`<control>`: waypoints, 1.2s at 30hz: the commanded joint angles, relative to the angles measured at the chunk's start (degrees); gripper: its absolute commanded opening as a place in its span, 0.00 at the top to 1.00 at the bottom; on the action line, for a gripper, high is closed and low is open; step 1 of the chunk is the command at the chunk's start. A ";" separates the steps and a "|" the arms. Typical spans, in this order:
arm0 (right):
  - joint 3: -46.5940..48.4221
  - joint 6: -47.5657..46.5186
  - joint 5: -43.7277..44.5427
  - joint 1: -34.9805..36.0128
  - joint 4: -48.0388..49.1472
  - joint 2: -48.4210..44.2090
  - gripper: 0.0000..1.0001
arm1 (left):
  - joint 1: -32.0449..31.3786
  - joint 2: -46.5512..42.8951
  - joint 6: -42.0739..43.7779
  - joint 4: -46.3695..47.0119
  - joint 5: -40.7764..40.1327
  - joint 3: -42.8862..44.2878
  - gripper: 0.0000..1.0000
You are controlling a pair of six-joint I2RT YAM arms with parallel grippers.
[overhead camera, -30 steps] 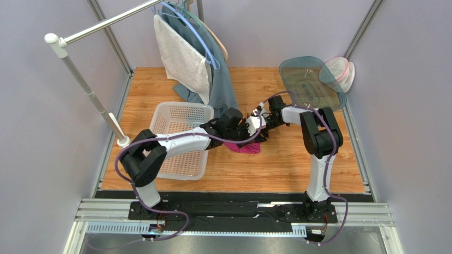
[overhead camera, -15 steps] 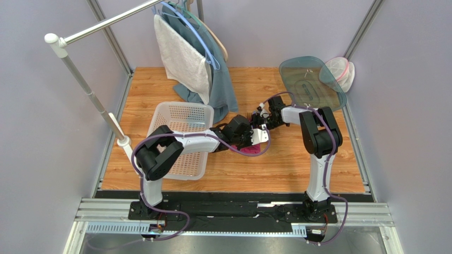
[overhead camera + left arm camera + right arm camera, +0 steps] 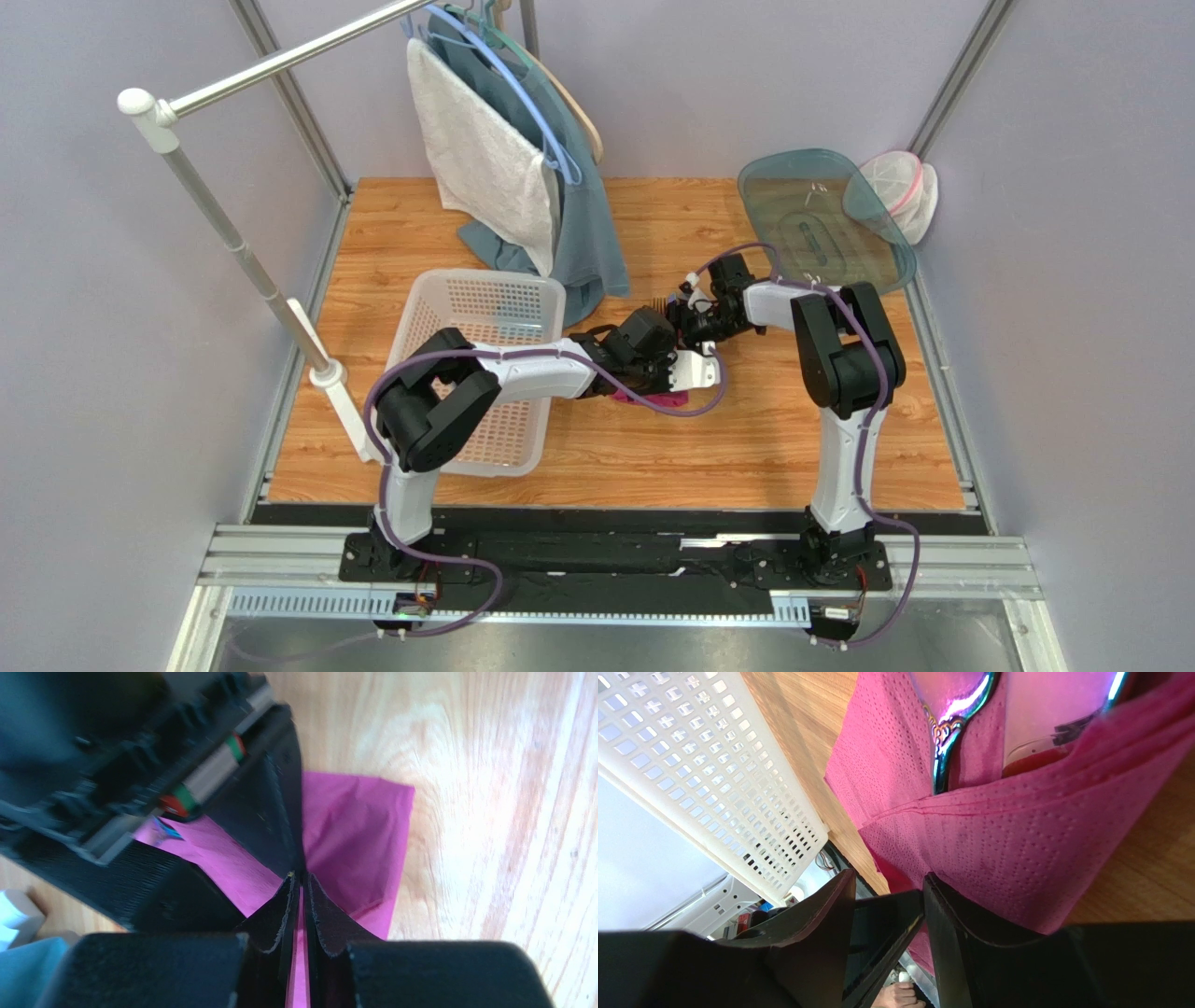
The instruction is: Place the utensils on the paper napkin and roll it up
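The magenta paper napkin point(image 3: 664, 402) lies on the wooden table right of the basket, mostly covered by both grippers. My left gripper point(image 3: 300, 876) presses down on it with its jaws almost together and a pink strip of napkin point(image 3: 358, 833) between them. My right gripper point(image 3: 889, 882) faces it from the far side, jaws apart, one finger point(image 3: 962, 938) against a raised fold of the napkin point(image 3: 1018, 833). Shiny purple utensils point(image 3: 946, 742) lie inside the fold at the top of the right wrist view. From above, the left gripper point(image 3: 659, 367) and right gripper point(image 3: 687, 343) meet tip to tip.
A white basket point(image 3: 477, 371) sits just left of the napkin. Behind it a grey-white towel point(image 3: 484, 154) and a teal cloth point(image 3: 589, 238) hang from a rack. A teal lid point(image 3: 821, 217) and a mesh bag point(image 3: 898, 189) rest at the back right.
My left arm has lowered onto the napkin and its jaws have closed down. The right gripper's jaws have narrowed a little. Less of the napkin shows from above.
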 commanded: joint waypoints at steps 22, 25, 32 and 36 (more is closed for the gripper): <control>9.26 -1.56 5.93 -0.98 -2.24 -6.50 0.79 | -0.51 1.31 2.85 -7.25 4.83 -0.54 0.96; 9.18 -3.49 8.30 -0.98 -4.96 -6.41 0.84 | -0.43 1.57 2.42 -7.42 5.10 -0.54 0.96; 6.98 -6.57 12.35 -0.11 -6.81 -5.19 0.96 | -0.16 1.39 1.71 -7.34 7.21 -0.63 0.96; 5.84 -7.11 13.32 0.68 -4.53 -2.99 0.96 | -0.16 1.57 1.80 -7.25 7.47 -0.71 0.96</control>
